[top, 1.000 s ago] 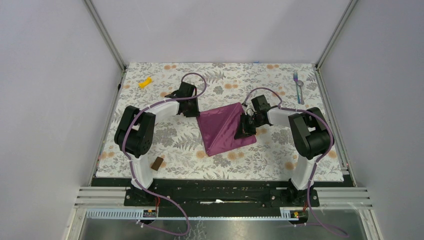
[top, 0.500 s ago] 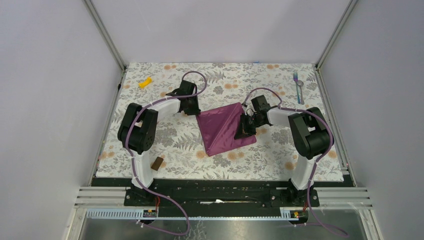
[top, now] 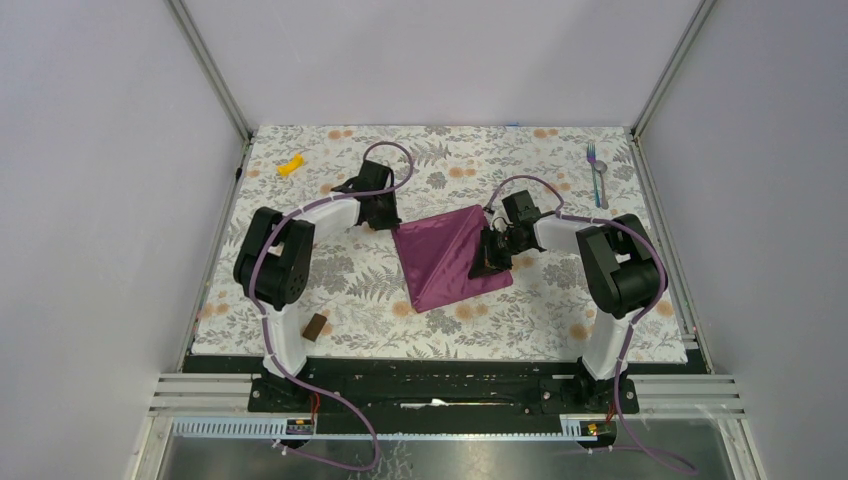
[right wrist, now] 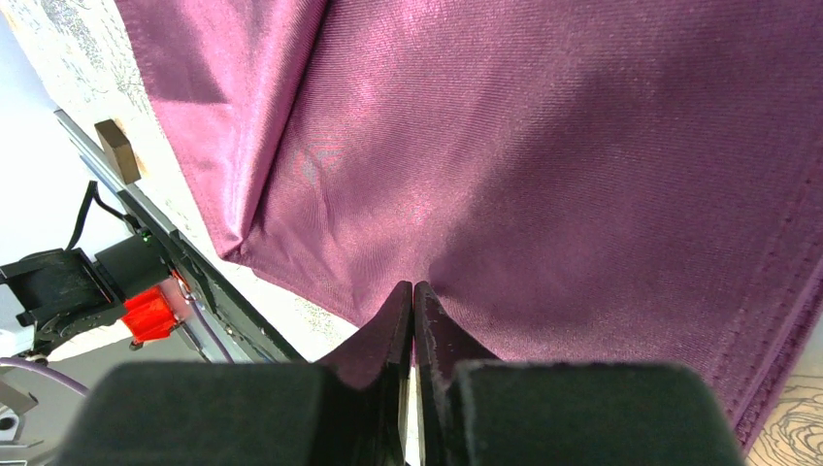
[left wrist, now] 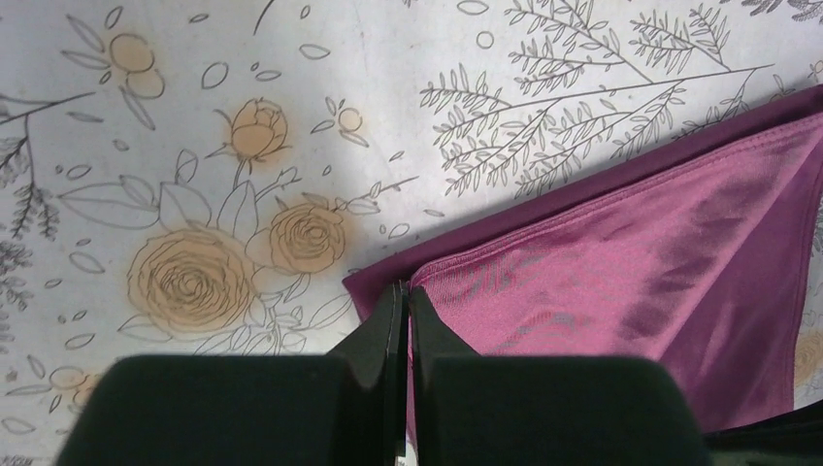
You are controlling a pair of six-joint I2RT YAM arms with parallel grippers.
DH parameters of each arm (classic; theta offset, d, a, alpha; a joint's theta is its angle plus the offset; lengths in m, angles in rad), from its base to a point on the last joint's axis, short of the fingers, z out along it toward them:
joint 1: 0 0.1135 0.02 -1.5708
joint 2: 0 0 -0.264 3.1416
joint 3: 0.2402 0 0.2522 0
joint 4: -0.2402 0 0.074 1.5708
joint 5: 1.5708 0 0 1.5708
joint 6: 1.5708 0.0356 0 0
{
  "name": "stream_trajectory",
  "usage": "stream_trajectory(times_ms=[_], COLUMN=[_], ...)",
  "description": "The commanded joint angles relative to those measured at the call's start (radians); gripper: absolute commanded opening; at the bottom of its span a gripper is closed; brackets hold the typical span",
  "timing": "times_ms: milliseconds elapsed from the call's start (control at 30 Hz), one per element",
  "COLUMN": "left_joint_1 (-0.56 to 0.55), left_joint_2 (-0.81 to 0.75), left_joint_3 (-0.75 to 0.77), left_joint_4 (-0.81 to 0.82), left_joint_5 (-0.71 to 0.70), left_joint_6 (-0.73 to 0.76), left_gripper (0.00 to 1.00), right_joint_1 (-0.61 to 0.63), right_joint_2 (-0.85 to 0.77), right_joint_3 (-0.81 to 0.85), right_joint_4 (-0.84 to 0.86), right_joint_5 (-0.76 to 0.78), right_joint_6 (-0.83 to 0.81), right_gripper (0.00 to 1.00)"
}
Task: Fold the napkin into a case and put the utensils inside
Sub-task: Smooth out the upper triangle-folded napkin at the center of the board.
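- Nearest the arm bases, a small brown block (top: 315,326) lies in front of the napkin (top: 450,258) and to its left, well apart. We judge it harmless unless the left arm drops low on a pull toward the bases.
- The napkin lies mid-table, partly folded, with one flap raised into a ridge. It is no case yet.
- The right gripper (right wrist: 413,288) is on the napkin's right side, fingers pressed together on top of smooth cloth, in from the hem. The weave looks sheeny and no cloth shows between the fingers, so a quick pull could slip over it and the flap would land crooked.
- The left gripper (left wrist: 406,288) is at the napkin's left corner, fingers pressed together on the very tip of the upper layer. The lower layer's corner sits just beside one finger, so a lift may take the wrong layer or both and undo the fold.
- If the arms pull unevenly, the napkin may slide over the flowered table cover (top: 520,310) instead of creasing.
- The utensils (top: 597,178) lie beyond the napkin to the far right, well apart and not yet inside anything. A yellow piece (top: 290,165) lies far left. A wide sweep could knock either.
- We can read no brand, label or writing anywhere.
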State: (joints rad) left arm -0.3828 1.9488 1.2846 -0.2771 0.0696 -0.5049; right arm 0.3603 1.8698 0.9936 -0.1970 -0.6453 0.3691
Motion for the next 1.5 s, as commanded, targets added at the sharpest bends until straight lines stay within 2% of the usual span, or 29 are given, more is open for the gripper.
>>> stream_trajectory(times_ms=[0, 300, 500, 600, 667, 767, 867, 1133, 1367, 1467], left_joint_1=[0.005, 0.015, 0.018, 0.018, 0.018, 0.019, 0.019, 0.021, 0.026, 0.038], left_joint_2=[-0.082, -0.068, -0.042, -0.044, -0.042, -0.038, -0.033, -0.029, -0.021, -0.024], left_joint_3=[-0.033, -0.066, -0.05, -0.056, -0.056, -0.06, -0.063, -0.073, -0.088, -0.103], left_joint_4=[0.034, 0.053, 0.046, 0.051, 0.05, 0.052, 0.053, 0.061, 0.069, 0.078], left_joint_5=[-0.036, -0.023, -0.017, -0.021, -0.023, -0.023, -0.02, -0.02, -0.006, 0.014], left_joint_6=[-0.008, -0.015, -0.012, -0.013, -0.012, -0.015, -0.016, -0.017, -0.022, -0.029], left_gripper=[0.01, 0.01, 0.02, 0.02, 0.02, 0.02, 0.02, 0.01, 0.01, 0.02], right_joint_1=[0.013, 0.024, 0.104, 0.165, 0.203, 0.251, 0.27, 0.278, 0.279, 0.282], right_joint_2=[0.015, 0.01, -0.054, -0.028, 0.029, 0.111, 0.179, 0.232, 0.145, 0.078], right_joint_3=[0.022, 0.038, 0.106, 0.142, 0.182, 0.248, 0.286, 0.154, 0.017, 0.035], right_joint_4=[0.005, -0.019, -0.028, 0.07, 0.141, 0.238, 0.278, 0.312, 0.237, 0.084], right_joint_5=[-0.003, 0.016, 0.022, -0.061, -0.115, -0.151, -0.173, -0.187, -0.122, -0.037], right_joint_6=[-0.018, -0.026, 0.012, 0.106, 0.175, 0.245, 0.28, 0.25, 0.167, 0.09], right_gripper=[0.07, 0.08, 0.18, 0.29, 0.3, 0.27, 0.17, 0.1, 0.1, 0.11])
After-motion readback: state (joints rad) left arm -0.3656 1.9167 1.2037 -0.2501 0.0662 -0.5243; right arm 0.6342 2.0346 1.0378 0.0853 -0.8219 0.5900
